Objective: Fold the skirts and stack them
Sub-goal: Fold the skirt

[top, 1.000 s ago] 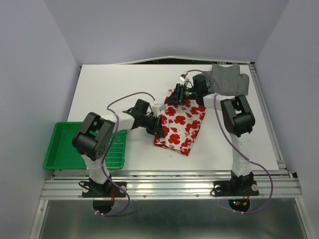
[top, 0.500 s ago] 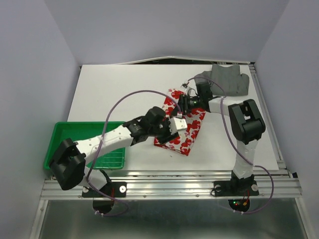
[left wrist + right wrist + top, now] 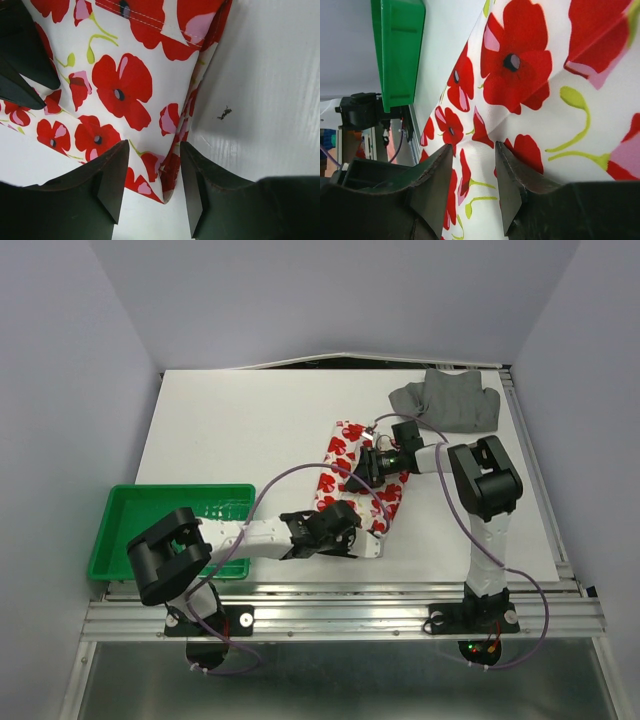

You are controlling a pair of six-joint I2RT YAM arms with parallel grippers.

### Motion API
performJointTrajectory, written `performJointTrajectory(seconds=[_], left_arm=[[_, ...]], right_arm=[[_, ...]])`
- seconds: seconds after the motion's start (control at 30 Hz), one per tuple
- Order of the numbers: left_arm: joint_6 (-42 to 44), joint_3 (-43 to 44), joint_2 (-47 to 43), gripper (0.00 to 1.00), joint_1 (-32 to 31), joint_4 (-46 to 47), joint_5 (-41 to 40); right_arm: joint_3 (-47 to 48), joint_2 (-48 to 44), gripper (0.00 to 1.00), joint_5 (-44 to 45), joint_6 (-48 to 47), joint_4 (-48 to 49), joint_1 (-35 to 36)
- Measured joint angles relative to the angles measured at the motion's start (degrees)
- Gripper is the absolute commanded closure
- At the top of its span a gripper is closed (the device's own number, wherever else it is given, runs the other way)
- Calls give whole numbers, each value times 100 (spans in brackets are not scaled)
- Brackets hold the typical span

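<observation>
White counter (image 3: 230, 420) bears the flowered skirt (image 3: 342, 450) seemingly part-folded, left pincer (image 3: 154, 155) and right pincer (image 3: 474, 150) spread apart on it, while the grey skirt (image 3: 450, 400) lies crumpled, unstacked.

white red-poppy skirt (image 3: 340, 450), grey skirt (image 3: 450, 400), green tray (image 3: 150, 530)

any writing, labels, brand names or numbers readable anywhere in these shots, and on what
None: no word, label, brand or number can be read in any view.
printed skirt: only red flowers and green stems, no lettering.
grey skirt: plain, no tag showing.
green tray: plain, no marking visible.
table: bare white; the dark speck is a smudge, not writing.
</observation>
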Motion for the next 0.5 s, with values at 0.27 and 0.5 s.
performJointTrajectory(seconds=[0.27, 0.5], left_arm=[[221, -157, 271, 45, -271, 498, -289], [339, -162, 479, 45, -358, 636, -293]], right_arm=[[0, 79, 55, -116, -48, 59, -17], [0, 96, 55, -153, -68, 74, -17]])
